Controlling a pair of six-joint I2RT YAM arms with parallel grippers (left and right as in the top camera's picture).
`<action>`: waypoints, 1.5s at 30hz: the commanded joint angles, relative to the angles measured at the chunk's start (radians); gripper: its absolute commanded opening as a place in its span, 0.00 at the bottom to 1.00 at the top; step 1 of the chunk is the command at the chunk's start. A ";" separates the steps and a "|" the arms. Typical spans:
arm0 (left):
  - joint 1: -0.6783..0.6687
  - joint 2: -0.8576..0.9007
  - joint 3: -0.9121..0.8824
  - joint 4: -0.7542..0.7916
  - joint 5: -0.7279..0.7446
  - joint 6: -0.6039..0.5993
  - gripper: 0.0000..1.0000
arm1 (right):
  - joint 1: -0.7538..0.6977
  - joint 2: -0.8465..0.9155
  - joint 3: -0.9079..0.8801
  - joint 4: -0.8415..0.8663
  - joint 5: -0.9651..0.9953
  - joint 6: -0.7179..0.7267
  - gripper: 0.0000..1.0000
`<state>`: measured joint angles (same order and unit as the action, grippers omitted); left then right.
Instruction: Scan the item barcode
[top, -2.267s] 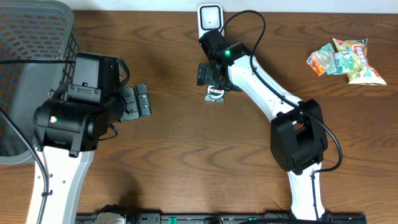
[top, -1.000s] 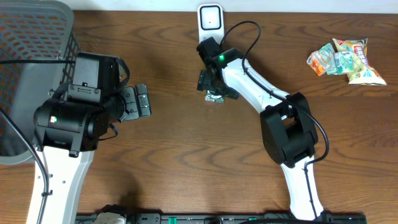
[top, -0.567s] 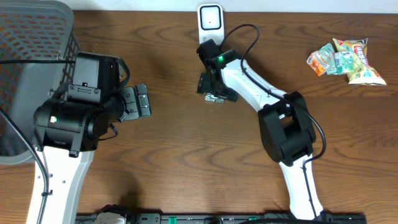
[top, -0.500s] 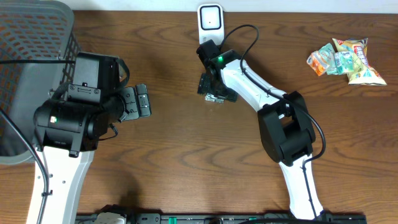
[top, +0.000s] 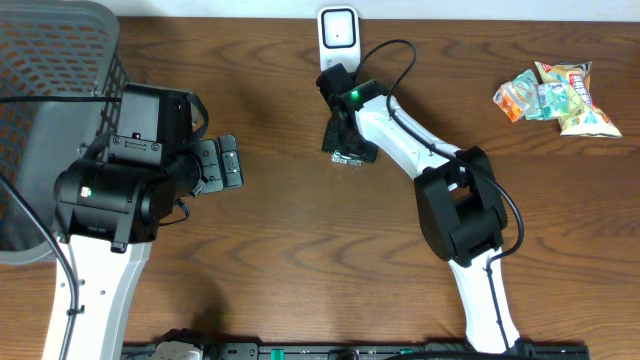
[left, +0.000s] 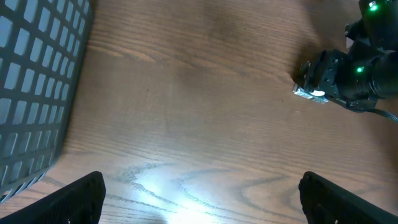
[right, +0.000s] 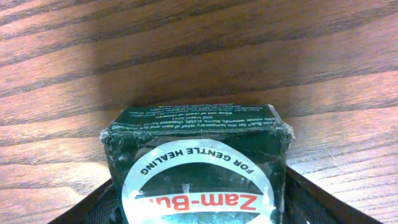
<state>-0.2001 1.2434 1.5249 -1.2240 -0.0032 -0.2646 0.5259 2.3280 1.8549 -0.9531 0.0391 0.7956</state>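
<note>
The item, a dark green Zam-Buk box (right: 196, 134) with a white round label, lies on the wooden table and fills the lower right wrist view. My right gripper (right: 198, 208) stands over it, and both fingers press against its sides. From overhead, the right gripper (top: 342, 138) covers most of the box (top: 347, 157), just below the white barcode scanner (top: 338, 30) at the table's far edge. The left wrist view shows the box (left: 309, 93) far off under the right arm. My left gripper (top: 228, 162) hangs open and empty (left: 202, 199) over bare wood.
A grey mesh basket (top: 50, 60) stands at the far left, and its wall (left: 31, 93) shows in the left wrist view. Several snack packets (top: 555, 95) lie in a heap at the far right.
My right gripper's jaws have narrowed onto the box's sides. The right arm has moved down. The left arm has not moved.
</note>
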 joint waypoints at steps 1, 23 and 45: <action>-0.002 -0.002 0.011 -0.002 -0.009 0.002 0.98 | 0.004 0.023 -0.002 -0.002 -0.012 -0.012 0.66; -0.002 -0.002 0.011 -0.002 -0.009 0.002 0.98 | -0.038 0.017 -0.001 -0.008 -0.114 -0.076 0.62; -0.002 -0.002 0.011 -0.002 -0.009 0.002 0.98 | -0.167 -0.002 0.002 0.000 -0.755 -0.230 0.63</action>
<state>-0.2001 1.2434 1.5249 -1.2240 -0.0032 -0.2646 0.3824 2.3260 1.8576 -0.9596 -0.5171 0.6044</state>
